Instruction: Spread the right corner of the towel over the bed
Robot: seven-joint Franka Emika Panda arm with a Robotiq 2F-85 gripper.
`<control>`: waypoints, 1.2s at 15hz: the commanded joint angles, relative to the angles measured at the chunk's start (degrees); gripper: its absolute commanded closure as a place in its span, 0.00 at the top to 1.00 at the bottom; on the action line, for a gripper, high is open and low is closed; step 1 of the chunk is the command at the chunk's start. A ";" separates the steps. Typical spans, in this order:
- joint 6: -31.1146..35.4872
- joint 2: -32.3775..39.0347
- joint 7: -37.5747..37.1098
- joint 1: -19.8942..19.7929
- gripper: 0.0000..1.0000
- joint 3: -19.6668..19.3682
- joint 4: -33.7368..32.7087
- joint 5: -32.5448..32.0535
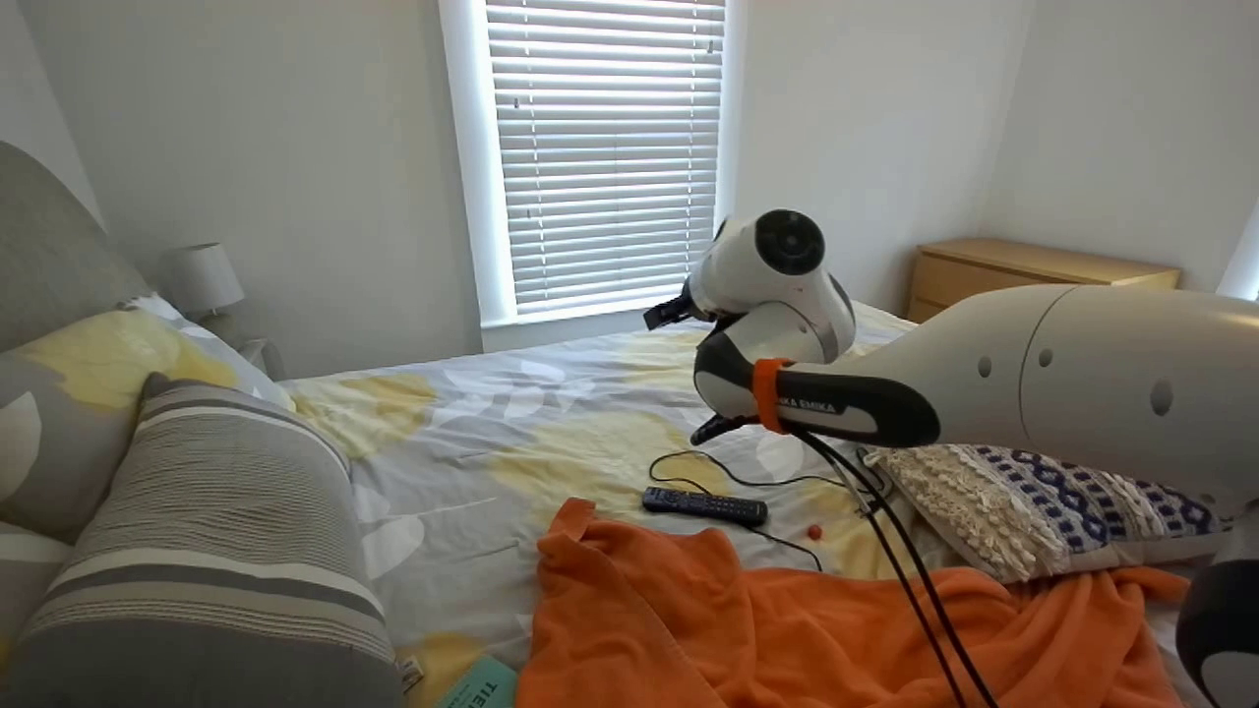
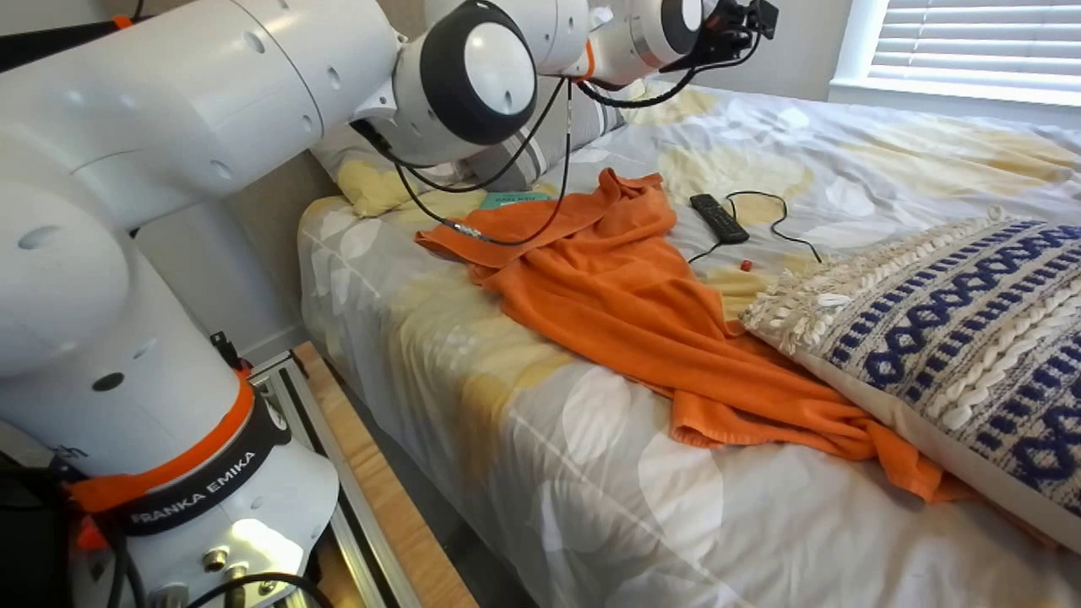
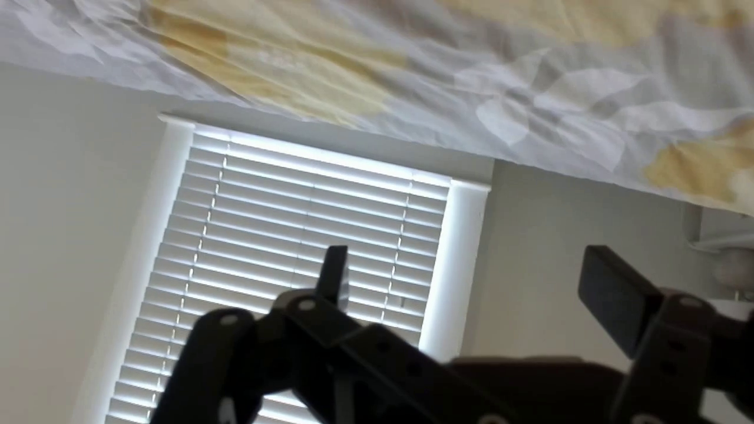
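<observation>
Hand point(image 3: 473, 284), spread wide, holds nothing. Orange towel point(image 2: 625, 295) lies on the bed point(image 2: 583, 473), below and behind it, long axis crosswise to its pointing.

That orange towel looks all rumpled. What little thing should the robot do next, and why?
Probably turn the open end effector down toward the towel, ready to pinch an edge: it holds nothing, the wrist view faces the window blinds with no towel in sight, and the cloth lies bunched on the bed rather than spread flat.
</observation>
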State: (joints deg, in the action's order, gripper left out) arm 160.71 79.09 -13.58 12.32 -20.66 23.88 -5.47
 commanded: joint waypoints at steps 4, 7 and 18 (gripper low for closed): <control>-31.19 -4.43 -17.52 11.56 1.00 -4.70 -0.03 -10.37; -44.02 -5.53 -19.14 13.16 1.00 -2.51 -0.05 -11.78; -51.13 -11.10 -6.85 7.62 1.00 10.93 -0.12 -6.18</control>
State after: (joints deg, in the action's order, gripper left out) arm 109.69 68.05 -20.33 20.09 -10.30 23.76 -10.95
